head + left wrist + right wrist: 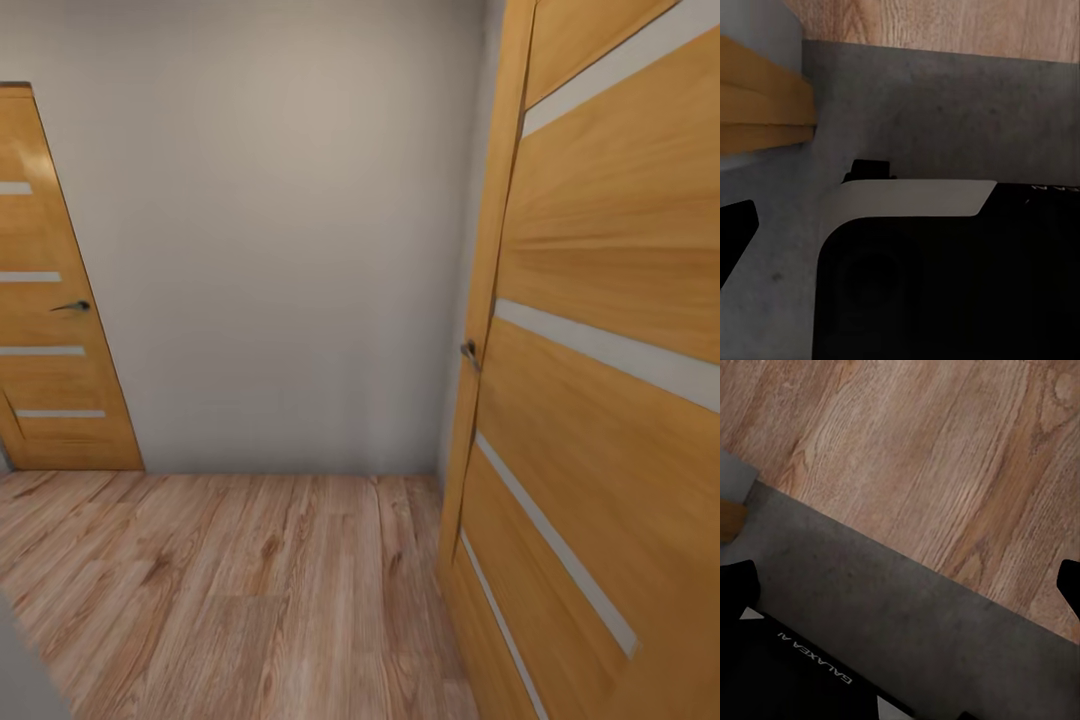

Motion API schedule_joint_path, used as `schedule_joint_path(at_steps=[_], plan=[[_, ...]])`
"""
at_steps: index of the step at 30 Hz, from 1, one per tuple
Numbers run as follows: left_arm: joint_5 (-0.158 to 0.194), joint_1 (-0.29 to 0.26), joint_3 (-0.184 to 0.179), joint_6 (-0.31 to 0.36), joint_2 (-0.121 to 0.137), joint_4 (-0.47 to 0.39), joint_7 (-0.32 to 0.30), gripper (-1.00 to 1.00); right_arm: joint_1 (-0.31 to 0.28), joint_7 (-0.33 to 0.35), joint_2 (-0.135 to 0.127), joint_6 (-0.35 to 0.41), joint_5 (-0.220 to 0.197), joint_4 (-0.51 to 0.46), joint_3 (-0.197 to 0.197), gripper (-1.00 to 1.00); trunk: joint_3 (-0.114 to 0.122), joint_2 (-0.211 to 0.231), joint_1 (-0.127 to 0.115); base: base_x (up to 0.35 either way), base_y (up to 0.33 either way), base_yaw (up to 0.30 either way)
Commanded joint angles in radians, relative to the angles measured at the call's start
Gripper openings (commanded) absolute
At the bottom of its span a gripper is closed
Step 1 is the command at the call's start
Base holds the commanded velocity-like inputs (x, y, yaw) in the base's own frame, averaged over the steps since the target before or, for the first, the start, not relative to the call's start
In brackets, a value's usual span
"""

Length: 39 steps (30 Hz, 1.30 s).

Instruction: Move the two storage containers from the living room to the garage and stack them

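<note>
The two storage containers are out of view. The left wrist view has dark grey concrete floor [945,112] under my left gripper [900,232]. One black fingertip [735,232] sits at the picture's edge and nothing is held. My right gripper [901,585] is open and empty, with its fingertips [735,585] far apart. It hangs over the seam where the concrete floor [870,600] meets light wood planks [945,450]. My own black and white base [945,270] lies under both arms.
Ahead, a light wood plank floor [250,580] runs to a plain grey wall [280,250]. A wooden door [50,300] with a dark handle stands at far left. A second wooden door [600,400] stands very close on my right, its edge and handle [469,352] jutting inward.
</note>
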Motion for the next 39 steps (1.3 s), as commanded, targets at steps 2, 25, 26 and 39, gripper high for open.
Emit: schedule_joint_path(at_steps=[2, 25, 26, 39], plan=[[0.006, 0.001, 0.001, 0.001, 0.000, -0.002, -0.003, 1.00, -0.001, -0.002, 0.000, -0.008, 0.010, 0.003, 0.001, 1.00, -0.001, 0.000, 0.000, 0.224, 0.047, 0.000], [0.006, 0.000, 0.001, 0.002, -0.001, -0.003, 0.003, 1.00, -0.001, -0.001, 0.000, -0.008, 0.011, 0.003, 0.001, 1.00, -0.001, 0.000, 0.000, 0.076, 0.012, 0.000], [0.006, 0.000, 0.001, 0.003, -0.001, -0.003, 0.003, 1.00, -0.001, -0.001, 0.000, -0.008, 0.011, 0.003, 0.001, 1.00, -0.001, 0.000, 0.000, 0.030, 0.000, 0.000], [0.006, 0.000, 0.000, 0.004, 0.000, -0.002, -0.004, 1.00, -0.001, 0.000, 0.002, -0.008, 0.011, 0.003, 0.001, 1.00, -0.001, 0.000, 0.000, 0.270, 0.000, 0.000]])
